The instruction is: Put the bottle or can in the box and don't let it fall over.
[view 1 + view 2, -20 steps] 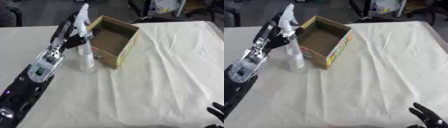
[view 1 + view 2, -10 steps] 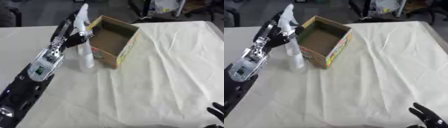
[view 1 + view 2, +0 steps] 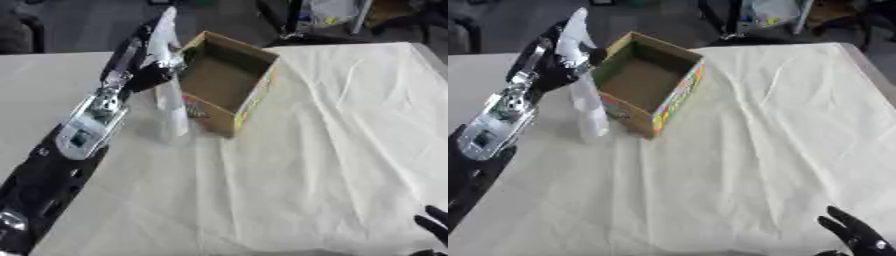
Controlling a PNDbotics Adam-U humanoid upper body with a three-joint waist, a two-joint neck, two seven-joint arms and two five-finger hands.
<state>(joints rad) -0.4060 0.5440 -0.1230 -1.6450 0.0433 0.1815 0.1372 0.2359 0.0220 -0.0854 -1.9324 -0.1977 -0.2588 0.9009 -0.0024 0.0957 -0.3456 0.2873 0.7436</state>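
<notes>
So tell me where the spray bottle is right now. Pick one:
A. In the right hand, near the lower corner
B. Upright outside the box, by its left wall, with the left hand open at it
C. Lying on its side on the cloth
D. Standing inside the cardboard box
B: the spray bottle is upright outside the cardboard box, the left hand open at its upper part; the right hand holds nothing.

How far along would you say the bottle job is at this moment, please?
Done: the left hand is at the upper part of the clear spray bottle, its fingers still open. In hand: the bottle is upright beside the cardboard box, outside its left wall. Left: gripping it, moving it over the wall and setting it upright inside the box, which holds nothing visible. The right hand rests open at the lower right corner.
</notes>
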